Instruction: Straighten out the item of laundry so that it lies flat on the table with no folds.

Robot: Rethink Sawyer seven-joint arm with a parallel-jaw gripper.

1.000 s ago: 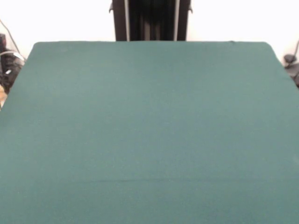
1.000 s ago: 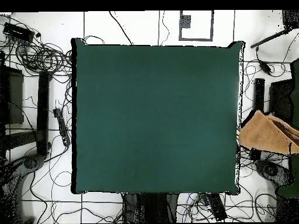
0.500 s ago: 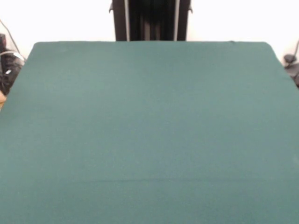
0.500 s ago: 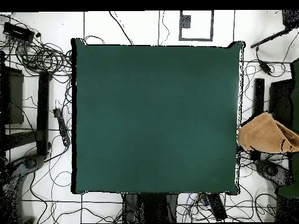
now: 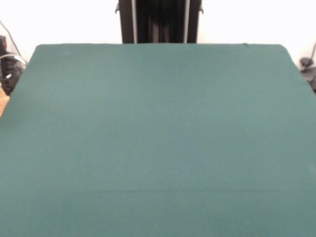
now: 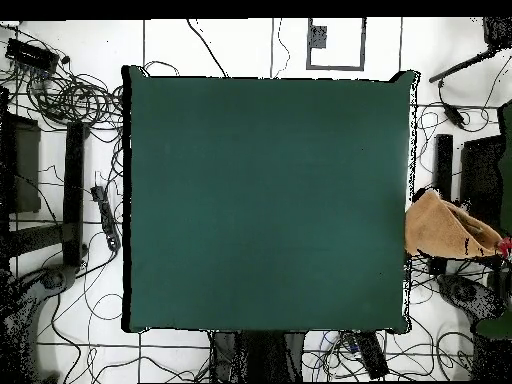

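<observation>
The item of laundry (image 6: 445,229) is a golden-tan cloth bunched into a lump. In the overhead view it sits just beyond the table's right edge, over the floor, with its left tip at the edge. The table (image 6: 268,200) is a large square of dark green cloth with nothing lying on it in the overhead view, and the front view shows the table (image 5: 158,128) just as bare. Only the overhead view shows the gripper, at its right border.
Cables, stands and dark equipment (image 6: 72,190) crowd the floor round the table in the overhead view. A small red spot (image 6: 505,246) shows at the right border beside the cloth. The robot's black pedestal (image 5: 159,22) rises behind the table's far edge.
The cloth beside the table has drawn in from a wider, flatter shape to a tighter lump and sits slightly higher in the overhead view. The table is unchanged.
</observation>
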